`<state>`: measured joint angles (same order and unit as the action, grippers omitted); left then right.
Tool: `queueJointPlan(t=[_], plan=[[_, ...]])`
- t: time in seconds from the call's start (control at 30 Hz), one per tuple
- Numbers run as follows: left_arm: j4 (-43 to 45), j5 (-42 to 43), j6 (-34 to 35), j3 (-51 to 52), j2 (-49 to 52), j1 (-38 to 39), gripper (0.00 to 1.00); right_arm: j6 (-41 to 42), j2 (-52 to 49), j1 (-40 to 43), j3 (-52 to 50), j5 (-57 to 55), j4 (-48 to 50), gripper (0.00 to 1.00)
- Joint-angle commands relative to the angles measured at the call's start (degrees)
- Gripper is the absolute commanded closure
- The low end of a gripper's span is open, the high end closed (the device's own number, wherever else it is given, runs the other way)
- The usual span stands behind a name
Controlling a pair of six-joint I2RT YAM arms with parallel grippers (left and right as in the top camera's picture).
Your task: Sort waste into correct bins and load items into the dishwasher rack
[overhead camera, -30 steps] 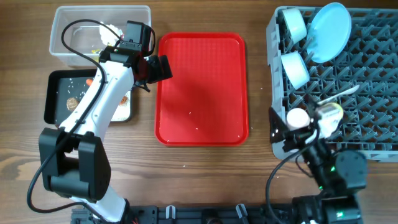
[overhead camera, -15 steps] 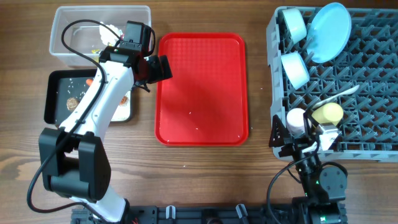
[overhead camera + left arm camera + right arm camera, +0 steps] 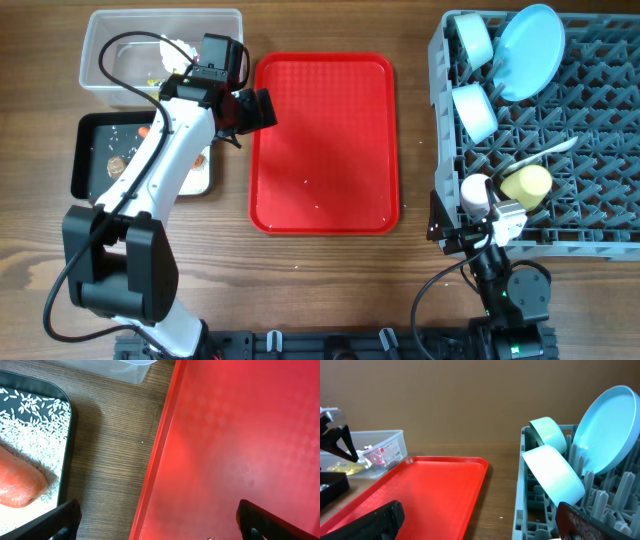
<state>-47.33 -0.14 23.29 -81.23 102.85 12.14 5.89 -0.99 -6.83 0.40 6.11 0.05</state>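
Overhead: the left gripper (image 3: 250,110) hangs with its jaws wide and empty over the left rim of the red tray (image 3: 322,140). To the left of the jaws lies the black tray (image 3: 82,150) with the brown lump (image 3: 115,166). Ahead of them is the clear tub (image 3: 95,60) with the tissue (image 3: 180,48). The right gripper (image 3: 475,232), also spread wide and holding nothing, sits at the near left corner of the rack (image 3: 600,200). The pink cup (image 3: 476,190) and yellow cup (image 3: 527,183) stand just ahead of its jaws, with the spoon (image 3: 545,152) beyond them.

Left wrist: the fingers (image 3: 55,522) stand far apart, with only the red tray's rim and floor and the table (image 3: 115,450) between them. Left of the jaws, the carrot (image 3: 17,482) lies on rice grains (image 3: 35,430) in the black tray.

Right wrist: the jaws are spread wide and empty. Ahead on the right, the two bowls (image 3: 555,472) and the plate (image 3: 605,430) stand on edge in the rack. Far ahead on the left, the tub holds wrappers (image 3: 372,454).
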Motion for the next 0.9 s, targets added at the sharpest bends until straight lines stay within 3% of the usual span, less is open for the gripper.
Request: queueJointPlan(t=[0.0, 0.63, 0.87], plan=[[0.13, 0.11, 0.79, -0.2, 0.02, -0.33, 0.0, -1.38, 0.74, -0.33, -0.11, -0.79, 0.33, 0.0], [0.11, 0.07, 0.76, -0.2, -0.28, -0.33, 0.0, -1.38, 0.72, -0.33, -0.11, -0.79, 0.33, 0.0], [-0.33, -2.58, -0.55, -0.02, -7.69, 2.03, 0.0, -1.36, 0.72, -0.33, -0.11, -0.79, 0.31, 0.0]])
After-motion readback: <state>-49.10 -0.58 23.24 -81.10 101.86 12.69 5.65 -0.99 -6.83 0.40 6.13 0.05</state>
